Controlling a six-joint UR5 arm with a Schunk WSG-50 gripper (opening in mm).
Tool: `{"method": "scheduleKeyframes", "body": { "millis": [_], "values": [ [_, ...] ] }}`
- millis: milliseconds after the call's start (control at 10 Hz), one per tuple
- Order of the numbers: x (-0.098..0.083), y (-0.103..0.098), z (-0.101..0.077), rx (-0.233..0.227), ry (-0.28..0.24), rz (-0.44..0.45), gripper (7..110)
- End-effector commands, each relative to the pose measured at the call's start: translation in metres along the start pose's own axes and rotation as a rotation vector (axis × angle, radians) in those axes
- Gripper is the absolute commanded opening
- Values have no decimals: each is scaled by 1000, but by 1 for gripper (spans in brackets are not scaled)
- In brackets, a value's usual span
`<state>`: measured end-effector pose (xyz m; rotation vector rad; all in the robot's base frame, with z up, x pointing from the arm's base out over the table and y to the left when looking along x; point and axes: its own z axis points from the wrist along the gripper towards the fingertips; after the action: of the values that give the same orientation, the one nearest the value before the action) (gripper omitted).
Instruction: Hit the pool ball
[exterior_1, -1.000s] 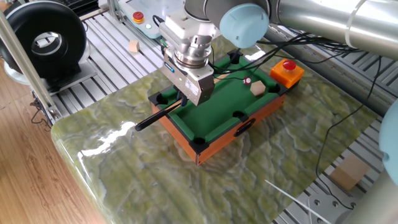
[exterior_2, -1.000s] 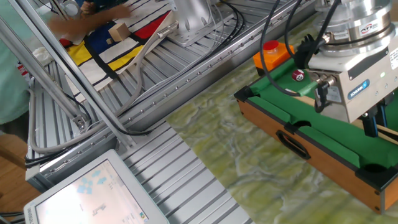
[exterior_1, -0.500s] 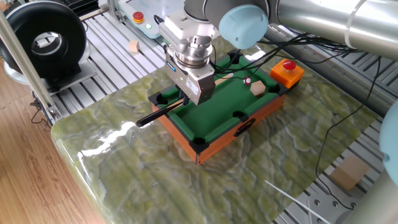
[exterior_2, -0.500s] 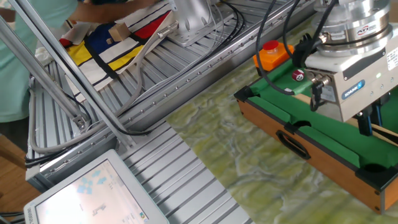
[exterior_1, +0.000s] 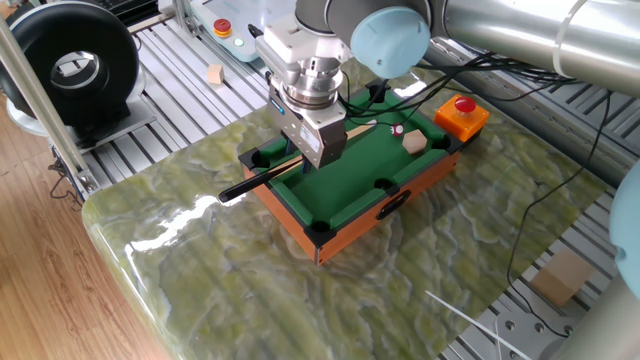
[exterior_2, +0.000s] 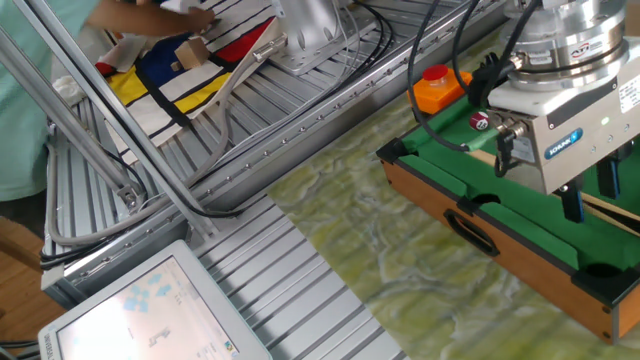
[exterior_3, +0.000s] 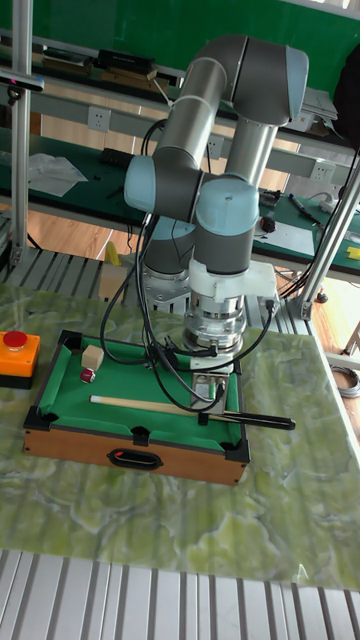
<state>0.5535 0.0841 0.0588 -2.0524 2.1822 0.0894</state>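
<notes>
The pool ball is in view on the felt. My gripper (exterior_1: 311, 155) (exterior_2: 588, 196) (exterior_3: 213, 392) hangs over the near end of the mini pool table (exterior_1: 345, 228) (exterior_3: 180, 441), partly open around a cue stick (exterior_1: 250, 183) (exterior_3: 140, 403). The cue's black handle sticks out past the table's end. Its tan shaft lies low over the green felt and points toward a red-and-white ball (exterior_1: 397, 129) (exterior_2: 479, 121) (exterior_3: 86, 375) at the far end.
A tan wooden cube (exterior_1: 414, 143) (exterior_3: 92, 358) sits on the felt beside the red-and-white ball. An orange box with a red button (exterior_1: 461, 115) (exterior_2: 437, 88) (exterior_3: 17, 357) stands just beyond the table's far end. Cables trail behind the arm.
My gripper and the cue have shifted a little along the table toward the red-and-white ball. The ball and the cube have not moved.
</notes>
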Motion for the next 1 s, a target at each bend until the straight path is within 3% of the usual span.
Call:
{"method": "scheduleKeyframes", "body": {
  "millis": [0,100,400,600,900],
  "values": [
    [-2,-2,-2,3,-10,21,44],
    [-3,-3,-3,3,-13,31,88],
    [-7,-10,-11,-26,-9,38,88],
    [-6,-13,-16,-53,19,42,88],
    [17,-27,-55,-120,86,14,88]
  ]
}}
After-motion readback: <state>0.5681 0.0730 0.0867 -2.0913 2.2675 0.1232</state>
